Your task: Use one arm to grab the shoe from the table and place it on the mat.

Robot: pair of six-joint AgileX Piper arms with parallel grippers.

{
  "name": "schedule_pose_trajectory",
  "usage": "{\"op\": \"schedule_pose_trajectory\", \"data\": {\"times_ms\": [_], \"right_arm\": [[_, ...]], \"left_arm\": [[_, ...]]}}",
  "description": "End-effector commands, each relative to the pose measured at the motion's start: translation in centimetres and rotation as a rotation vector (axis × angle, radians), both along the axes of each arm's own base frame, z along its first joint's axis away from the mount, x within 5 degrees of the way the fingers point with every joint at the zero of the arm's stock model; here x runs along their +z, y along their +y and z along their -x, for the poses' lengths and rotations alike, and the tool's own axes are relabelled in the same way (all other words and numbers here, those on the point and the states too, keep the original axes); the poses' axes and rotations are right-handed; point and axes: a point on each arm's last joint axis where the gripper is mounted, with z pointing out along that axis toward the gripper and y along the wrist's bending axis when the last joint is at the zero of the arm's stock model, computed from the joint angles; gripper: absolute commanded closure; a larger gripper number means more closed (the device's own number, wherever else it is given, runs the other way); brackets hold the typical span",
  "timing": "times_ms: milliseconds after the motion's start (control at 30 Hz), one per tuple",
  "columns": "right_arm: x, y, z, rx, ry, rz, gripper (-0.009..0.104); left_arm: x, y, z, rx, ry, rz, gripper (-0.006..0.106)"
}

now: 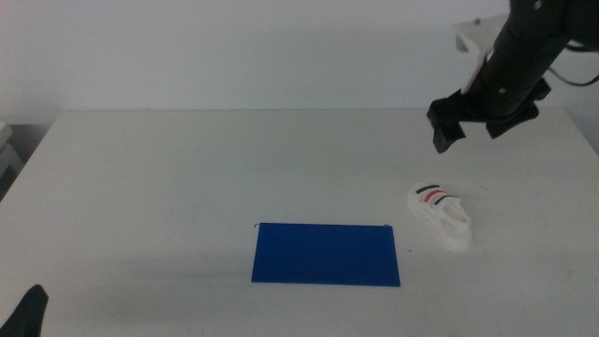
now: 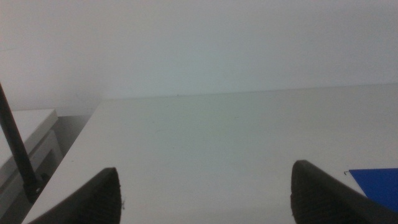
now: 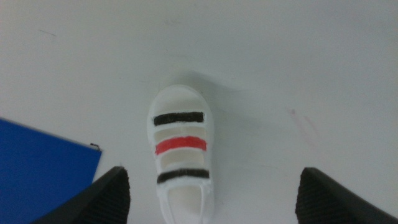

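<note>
Left hand [image 1: 28, 314] is seen only as a dark tip at the bottom-left edge of the middle view, well above the worktop [image 1: 187, 178]; in its wrist view the jaws are spread wide with nothing between them, and a corner of the mat [image 2: 376, 183] is visible past one jaw. Mat [image 1: 326, 253] lies flat on the worktop, dark blue, front-centre. Shoe [image 1: 442, 217] rests on the worktop just right of the mat, apart from it, not touching; white, with black, red, black stripes across the top. Right hand [image 1: 473, 124] is held in the air above and behind the shoe, clear of it; jaws wide, empty. Shoe [image 3: 181, 152] is nearer the left jaw in the wrist view. No readable lettering can be made out
</note>
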Motion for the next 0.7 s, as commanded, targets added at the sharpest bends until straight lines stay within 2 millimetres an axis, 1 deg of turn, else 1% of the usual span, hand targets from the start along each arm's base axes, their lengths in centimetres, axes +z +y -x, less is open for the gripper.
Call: {"op": "schedule_pose_trajectory", "data": {"times_ms": [0, 200, 400, 533, 667], "right_arm": [[2.0, 0.0, -0.3, -0.009, -0.097, -0.024, 0.003], [-0.8, -0.3, -1.9, -0.035, -0.051, -0.040, 0.003], [-3.9, 0.0, -2.8, -0.033, 0.029, -0.024, 0.003], [-4.9, 0.1, -3.1, -0.031, 0.053, -0.017, 0.004], [-5.9, 0.4, -3.1, -0.024, 0.098, -0.028, 0.007]], "left_arm": [[0.6, 0.0, 0.1, 0.001, -0.087, 0.018, 0.007], [0.6, 0.0, 0.1, 0.001, -0.087, 0.018, 0.007], [0.6, 0.0, 0.1, 0.001, -0.087, 0.018, 0.007], [0.6, 0.0, 0.1, 0.001, -0.087, 0.018, 0.007], [0.6, 0.0, 0.1, 0.001, -0.087, 0.018, 0.007]]}}
